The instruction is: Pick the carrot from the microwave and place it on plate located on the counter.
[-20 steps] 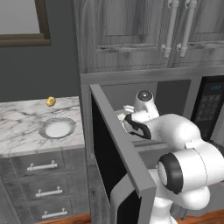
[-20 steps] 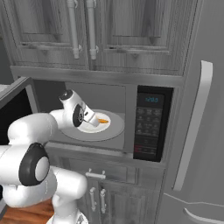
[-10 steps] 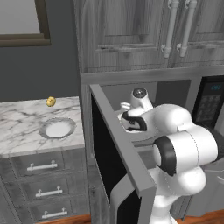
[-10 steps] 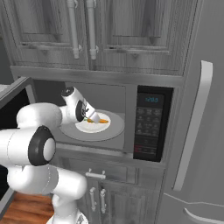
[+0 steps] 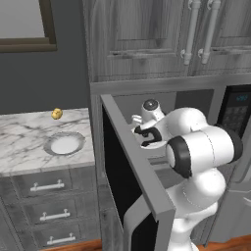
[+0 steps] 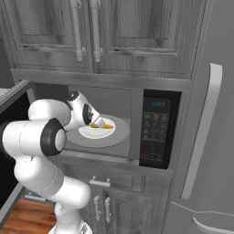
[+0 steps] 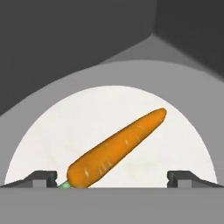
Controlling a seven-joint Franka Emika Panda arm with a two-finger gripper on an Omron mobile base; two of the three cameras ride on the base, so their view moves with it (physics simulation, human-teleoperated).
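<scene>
Grey microwave cavity w/ white dish: carrot lies diagonally, tip at 1 o'clock. Hand fully spread, nothing gripped. Risk: stem end sits off-centre, so carrot could be rolled aside at closing.

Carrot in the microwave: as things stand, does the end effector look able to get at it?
Probably yes. The microwave door stands open, the open end effector is already inside, and the carrot lies uncovered on the white plate right ahead.

Kitchen: built-in microwave, marble counter, cabinets.
</scene>
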